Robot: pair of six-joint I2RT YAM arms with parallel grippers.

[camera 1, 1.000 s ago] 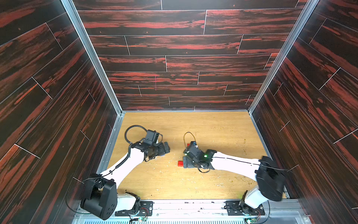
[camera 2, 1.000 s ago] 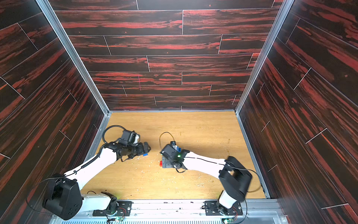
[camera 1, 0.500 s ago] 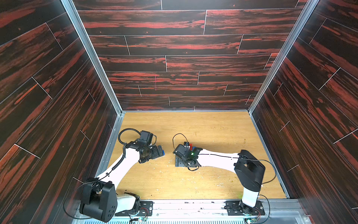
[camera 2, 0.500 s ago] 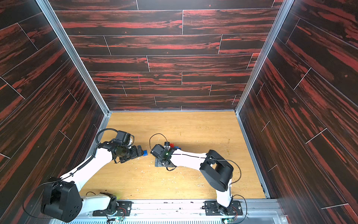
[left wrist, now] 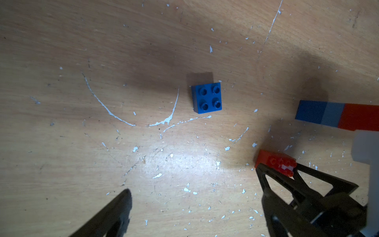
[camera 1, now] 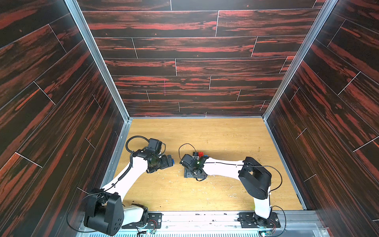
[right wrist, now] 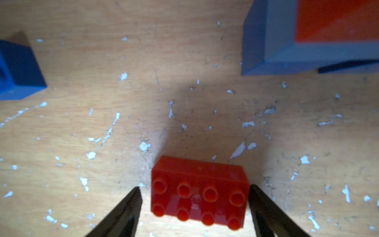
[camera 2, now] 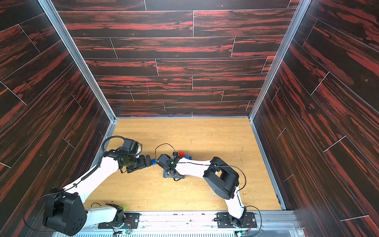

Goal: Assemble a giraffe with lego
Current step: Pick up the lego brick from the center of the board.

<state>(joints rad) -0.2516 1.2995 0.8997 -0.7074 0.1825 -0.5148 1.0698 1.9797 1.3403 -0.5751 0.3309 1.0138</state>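
Left arm (camera 1: 131, 176): base at 7 o'clock, forearm slanting toward 1 o'clock. The left gripper (camera 1: 171, 162) points to 3 o'clock, jaws wide apart.
Right arm (camera 1: 223, 167): base at 5 o'clock, forearm reaching toward 9 o'clock. The right gripper (right wrist: 194, 189) is tilted downward, jaws parted.

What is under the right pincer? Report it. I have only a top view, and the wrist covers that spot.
Observer: Right wrist view: a red eight-stud brick lies studs up on the table, between the fingers of the right pincer.
Operator: State whether it is gripped.
Observer: Not yet, it seems: bare table shows between one finger and the brick's end.
Operator: Describe the loose blue piece.
Observer: Left wrist view: a dark blue four-stud brick sits studs up, touching nothing.
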